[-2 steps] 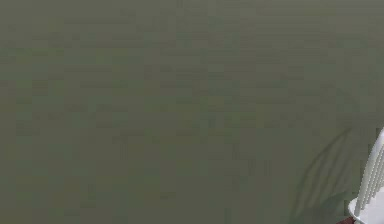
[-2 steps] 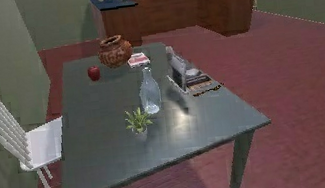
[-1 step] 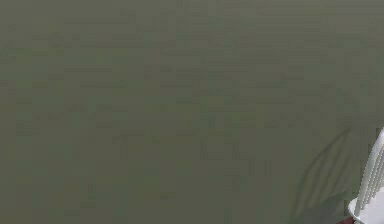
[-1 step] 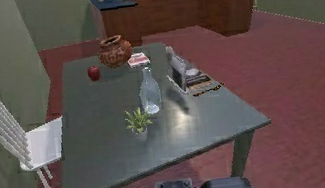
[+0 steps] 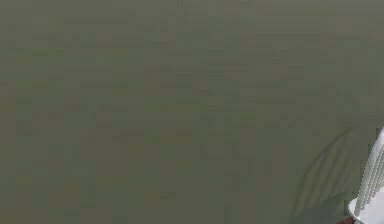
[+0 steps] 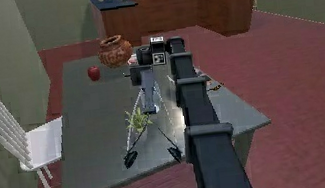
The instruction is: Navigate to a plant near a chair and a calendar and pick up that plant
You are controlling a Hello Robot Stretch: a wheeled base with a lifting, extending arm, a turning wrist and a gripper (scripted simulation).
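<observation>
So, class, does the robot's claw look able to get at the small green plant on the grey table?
Probably yes: the claw is out by the table, the plant stands near it, and nothing seems to stand between them.

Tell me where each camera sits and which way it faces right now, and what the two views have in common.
Forward view: on the robot, facing ahead and somewhat down at a green wall close in front; none of the robot's own body in it.
Arm side view: on the robot's body, facing out to the arm's side across a grey table with a small plant; the dark arm and gripper show.
Shared: the white chair, at the forward view's right edge and the arm side view's left.
</observation>
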